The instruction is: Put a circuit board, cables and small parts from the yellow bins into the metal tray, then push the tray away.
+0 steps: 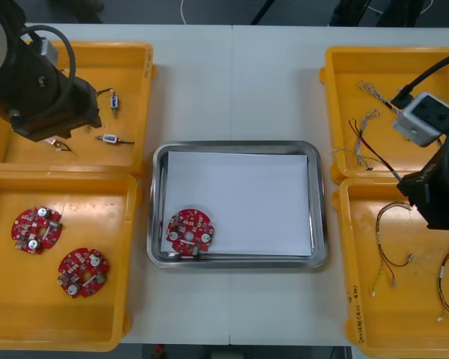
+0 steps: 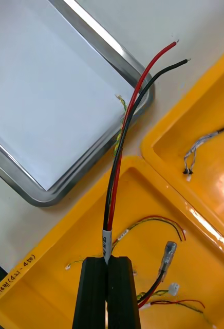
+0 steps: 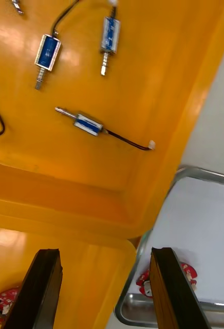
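Observation:
My right gripper (image 2: pixel 110 261) is shut on a red and black cable (image 2: pixel 123 139) with a white label. It holds the cable above the near right yellow bin (image 2: pixel 55 241), and the loose ends point past the corner of the metal tray (image 2: pixel 50 195). My left gripper (image 3: pixel 107 257) is open with nothing between its fingers, above the far left yellow bin (image 1: pixel 135 67). Beyond its fingers lie three small metal parts (image 3: pixel 89 124) with blue bodies. The tray (image 1: pixel 239 259) is white inside and holds one red circuit board (image 1: pixel 191 230) in its near left corner.
Two more circuit boards (image 1: pixel 37 228) (image 1: pixel 83 272) lie in the near left bin (image 1: pixel 7 314). The far right bin (image 1: pixel 344 82) holds a twisted blue and white cable (image 1: pixel 370 93) and others. Red and yellow cables (image 1: pixel 389 254) lie in the near right bin (image 1: pixel 348 299).

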Controlling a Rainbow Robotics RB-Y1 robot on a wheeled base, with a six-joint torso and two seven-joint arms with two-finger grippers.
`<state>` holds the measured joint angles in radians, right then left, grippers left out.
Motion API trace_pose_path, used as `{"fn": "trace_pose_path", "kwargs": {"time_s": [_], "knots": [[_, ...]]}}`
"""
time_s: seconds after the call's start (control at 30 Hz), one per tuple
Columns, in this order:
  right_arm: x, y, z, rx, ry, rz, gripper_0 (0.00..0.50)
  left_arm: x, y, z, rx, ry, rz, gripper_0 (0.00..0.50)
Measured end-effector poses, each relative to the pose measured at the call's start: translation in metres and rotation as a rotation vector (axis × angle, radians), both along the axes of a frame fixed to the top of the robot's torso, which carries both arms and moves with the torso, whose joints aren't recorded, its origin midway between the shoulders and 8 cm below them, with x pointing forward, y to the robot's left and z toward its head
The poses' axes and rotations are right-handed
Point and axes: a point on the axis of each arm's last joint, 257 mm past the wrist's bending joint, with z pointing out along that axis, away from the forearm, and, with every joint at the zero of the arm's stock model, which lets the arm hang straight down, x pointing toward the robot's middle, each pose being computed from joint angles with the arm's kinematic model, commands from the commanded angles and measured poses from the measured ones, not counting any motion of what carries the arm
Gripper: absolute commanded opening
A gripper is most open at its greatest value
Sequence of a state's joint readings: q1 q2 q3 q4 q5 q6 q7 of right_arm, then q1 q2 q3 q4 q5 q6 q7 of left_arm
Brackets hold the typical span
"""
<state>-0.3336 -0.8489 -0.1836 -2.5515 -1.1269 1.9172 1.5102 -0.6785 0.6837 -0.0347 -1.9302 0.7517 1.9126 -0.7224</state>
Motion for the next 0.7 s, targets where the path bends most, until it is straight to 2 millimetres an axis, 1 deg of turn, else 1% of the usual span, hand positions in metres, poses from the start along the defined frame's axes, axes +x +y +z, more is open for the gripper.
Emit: {"fn": "trace_pose_path", "kwargs": {"time_s": [0.17,0.27,0.43,0.6,0.7], "knots": [[0.002,0.023,0.001,-0.030,-0.005,0.078,0.000,0.007,0.043,-0.004,0.037,0.022,0.109,0.500],[0.004,0.035,0.001,-0.045,0.000,0.118,0.000,0.007,0.064,-0.009,0.052,0.050,0.156,0.500],[0.011,0.055,0.001,-0.056,0.013,0.166,0.000,0.005,0.100,-0.011,0.070,0.084,0.232,0.500],[0.018,0.079,0.001,-0.048,0.033,0.214,0.000,0.005,0.120,-0.012,0.054,0.108,0.267,0.500],[0.024,0.094,0.001,-0.037,0.029,0.225,0.000,0.010,0.128,-0.014,0.077,0.115,0.214,0.500]]}}
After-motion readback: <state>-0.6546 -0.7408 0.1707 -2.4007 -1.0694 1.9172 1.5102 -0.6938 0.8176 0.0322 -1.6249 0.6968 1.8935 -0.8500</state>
